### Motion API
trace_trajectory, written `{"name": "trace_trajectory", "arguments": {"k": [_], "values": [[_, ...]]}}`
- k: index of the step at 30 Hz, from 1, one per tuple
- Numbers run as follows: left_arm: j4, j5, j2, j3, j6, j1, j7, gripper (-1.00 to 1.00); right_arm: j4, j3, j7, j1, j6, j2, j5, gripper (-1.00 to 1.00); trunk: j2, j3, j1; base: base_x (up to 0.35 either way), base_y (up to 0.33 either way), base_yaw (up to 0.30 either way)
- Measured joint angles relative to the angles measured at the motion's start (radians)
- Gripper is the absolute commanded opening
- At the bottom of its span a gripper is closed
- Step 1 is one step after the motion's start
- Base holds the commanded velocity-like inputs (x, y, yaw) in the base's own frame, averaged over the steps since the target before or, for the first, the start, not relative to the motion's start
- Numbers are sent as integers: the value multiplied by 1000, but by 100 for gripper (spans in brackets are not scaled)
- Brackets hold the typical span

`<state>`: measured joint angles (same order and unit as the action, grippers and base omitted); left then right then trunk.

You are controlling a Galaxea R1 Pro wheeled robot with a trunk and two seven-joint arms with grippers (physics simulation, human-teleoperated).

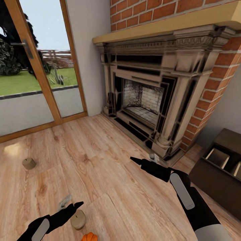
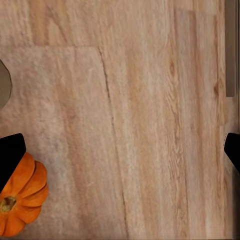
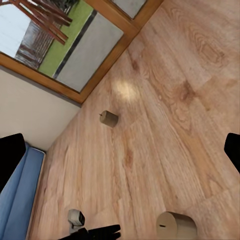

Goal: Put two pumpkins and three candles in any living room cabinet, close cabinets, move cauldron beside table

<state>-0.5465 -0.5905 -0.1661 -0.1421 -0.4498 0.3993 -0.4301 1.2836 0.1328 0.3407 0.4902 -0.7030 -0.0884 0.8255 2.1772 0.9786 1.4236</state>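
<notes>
Two candles (image 1: 78, 219) (image 1: 29, 163) sit lower left on the floor, a pumpkin (image 1: 89, 237) at bottom edge. Left gripper (image 1: 76, 206) and right gripper (image 1: 134, 160) hang wide open, empty. Candles look light, rigid; pinch the sides.

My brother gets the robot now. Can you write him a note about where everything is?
Left tool: open, empty, low over the floor.
Right tool: held out in front of the fireplace; open and empty by its wrist view.
On the floor: one candle beside the left tool, another candle farther off toward the glass door, a pumpkin at the head view's bottom edge.
The cabinet, at the right, has an open compartment.
Done: nothing stored that these views show.
Left: store the pumpkins and candles, shut the cabinet, move the cauldron.
</notes>
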Motion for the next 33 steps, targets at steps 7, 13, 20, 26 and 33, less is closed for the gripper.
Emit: {"name": "trace_trajectory", "arguments": {"k": [7,13,20,26,33], "values": [[30,4,-2,2,1,-1,-45,100,0,0,0,0,-19,1,1,100,49,22,27,0,0,0],[47,7,0,5,4,-1,-50,100,0,0,0,0,-25,2,1,100,91,41,50,0,0,0],[48,7,-1,6,42,-1,-50,100,-1,0,0,0,-27,2,1,100,140,63,77,0,0,0],[49,3,-3,6,52,-1,-47,100,-1,0,0,0,-27,0,1,100,182,81,100,0,0,0],[71,5,0,6,71,-1,-33,100,-1,0,0,0,-27,0,1,100,231,103,127,0,0,0]]}}
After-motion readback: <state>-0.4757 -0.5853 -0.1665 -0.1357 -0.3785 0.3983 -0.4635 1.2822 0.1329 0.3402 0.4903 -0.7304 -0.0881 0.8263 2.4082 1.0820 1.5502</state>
